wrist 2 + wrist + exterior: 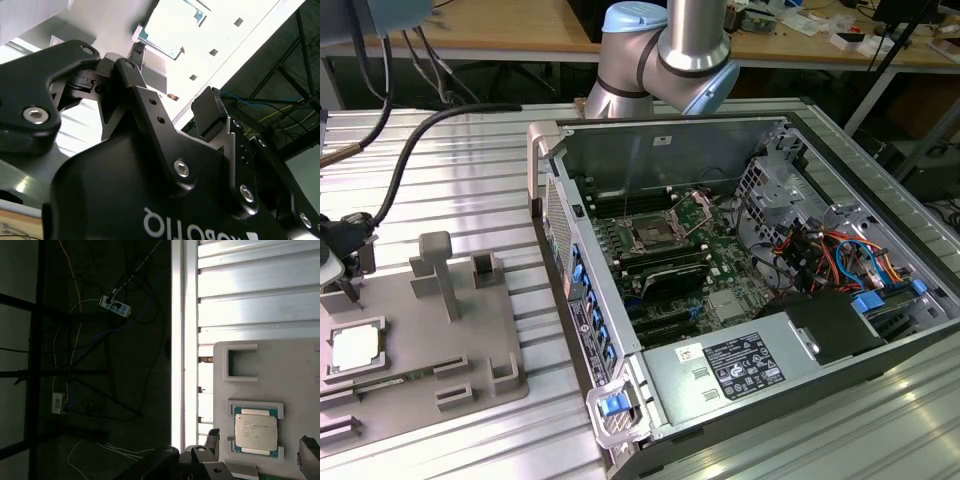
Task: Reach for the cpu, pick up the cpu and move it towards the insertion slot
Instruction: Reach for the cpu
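Cpu (256, 430): in recess near grey tray (300, 375) edge; likely light, stiff, fragile; hold by opposite edges. Gripper (261, 441) spread above it.

Your exterior view sits high and looks steeply down across the desk (470, 140). The open computer case (740, 280) runs from centre to 3 o'clock, the grey tray (470, 370) lies at 8 o'clock, and the arm's base (660, 50) is at 12. The first wrist view looks straight down from close range on the tray's corner, the cpu (256, 430) and the desk edge (floor cables (100, 340) beyond). It shares tray and cpu with the exterior view. The second wrist view is pressed against the hand's (260, 445) black links (150, 115).
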`<state>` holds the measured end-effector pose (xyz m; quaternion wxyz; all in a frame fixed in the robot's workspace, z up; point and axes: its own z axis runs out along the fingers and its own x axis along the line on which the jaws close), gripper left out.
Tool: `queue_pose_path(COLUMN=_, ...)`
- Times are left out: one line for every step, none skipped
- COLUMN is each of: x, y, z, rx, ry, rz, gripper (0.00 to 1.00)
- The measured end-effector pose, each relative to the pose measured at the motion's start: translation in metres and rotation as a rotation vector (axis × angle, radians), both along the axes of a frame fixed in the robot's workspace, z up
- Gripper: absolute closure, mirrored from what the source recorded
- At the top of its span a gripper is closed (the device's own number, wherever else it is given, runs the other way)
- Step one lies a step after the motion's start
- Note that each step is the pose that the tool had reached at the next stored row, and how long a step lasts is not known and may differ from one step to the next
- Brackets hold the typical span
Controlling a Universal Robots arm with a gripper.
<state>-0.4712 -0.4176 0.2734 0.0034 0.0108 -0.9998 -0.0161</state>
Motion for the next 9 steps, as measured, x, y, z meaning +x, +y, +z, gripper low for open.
queue_pose_path(x=0.0019, y=-0.0003, z=-0.0039, rx=0.0000, ry=0.0000, rz=0.000, gripper=0.34)
queue_pose_path(x=0.0037, y=-0.0007, z=-0.0077, rx=0.0000, ry=-0.0001, rz=0.000, gripper=0.34)
queue_pose_path(x=0.0049, y=-0.0014, z=-0.0108, rx=0.0000, ry=-0.0001, rz=0.000, gripper=0.34)
queue_pose_path(x=0.0055, y=-0.0018, z=-0.0133, rx=0.0000, ry=-0.0001, rz=0.000, gripper=0.34)
queue_pose_path(x=0.0058, y=-0.0024, z=-0.0150, rx=0.0000, ry=-0.0001, rz=0.000, gripper=0.34)
queue_pose_path(x=0.0060, y=-0.0032, z=-0.0180, rx=0.0000, ry=-0.0001, rz=0.000, gripper=0.34)
queue_pose_path(x=0.0064, y=-0.0039, z=-0.0212, rx=0.0001, ry=-0.0001, rz=0.000, gripper=0.34)
queue_pose_path(x=0.0073, y=-0.0045, z=-0.0260, rx=0.0000, ry=0.0001, rz=0.000, gripper=0.34)
queue_pose_path(x=0.0082, y=-0.0046, z=-0.0289, rx=0.0002, ry=0.0012, rz=0.000, gripper=0.34)
